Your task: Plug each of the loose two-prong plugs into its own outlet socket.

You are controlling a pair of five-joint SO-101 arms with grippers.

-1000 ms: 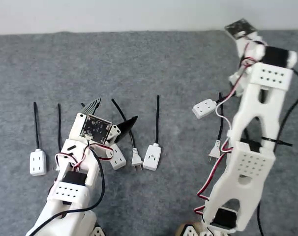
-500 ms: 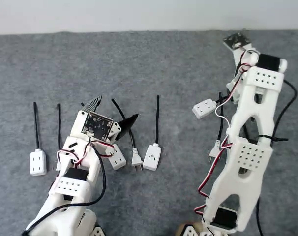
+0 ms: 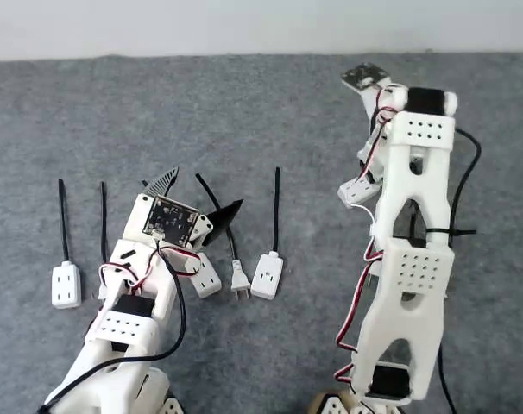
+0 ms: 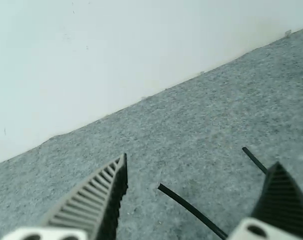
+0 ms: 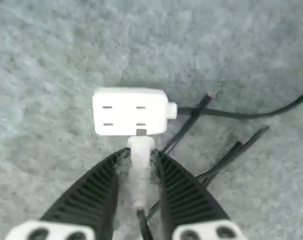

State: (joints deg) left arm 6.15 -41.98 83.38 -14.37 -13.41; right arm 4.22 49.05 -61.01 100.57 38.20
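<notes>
Pinching a plug (image 5: 140, 144), the right claw (image 5: 140, 155) carries it toward an outlet (image 5: 130, 111).

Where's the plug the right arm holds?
In the right wrist view, the plug sits clamped in the right pincer, tip short of the socket, on the right of the table.

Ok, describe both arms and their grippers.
Both arms are white plastic with black servo blocks and grids of small holes. Red, white and black wires loop along the left arm and right arm. The left gripper and right gripper have black, ribbed, tapering fingers; a bare circuit board tops each wrist.
</notes>
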